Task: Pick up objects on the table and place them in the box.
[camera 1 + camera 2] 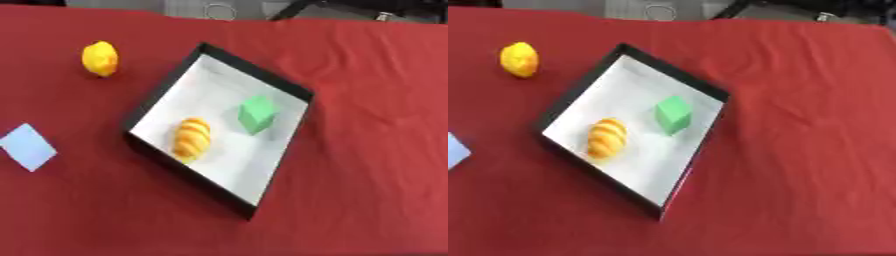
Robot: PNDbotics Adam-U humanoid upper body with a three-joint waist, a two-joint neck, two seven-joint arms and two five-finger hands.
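A black-walled box [158, 93] with a white floor lies askew in the middle of the red table. Inside it rest an orange croissant-shaped piece [192, 138] near the left wall and a green cube [257, 114] to its right. A yellow lemon [100, 58] sits on the cloth outside the box, to its upper left. A pale blue flat square [27, 146] lies on the cloth at the left edge. Neither of my hands shows in either view.
The red cloth [376, 150] covers the whole table and has soft wrinkles right of the box. Beyond the far edge stand dark stand legs and a small round ring [220, 11].
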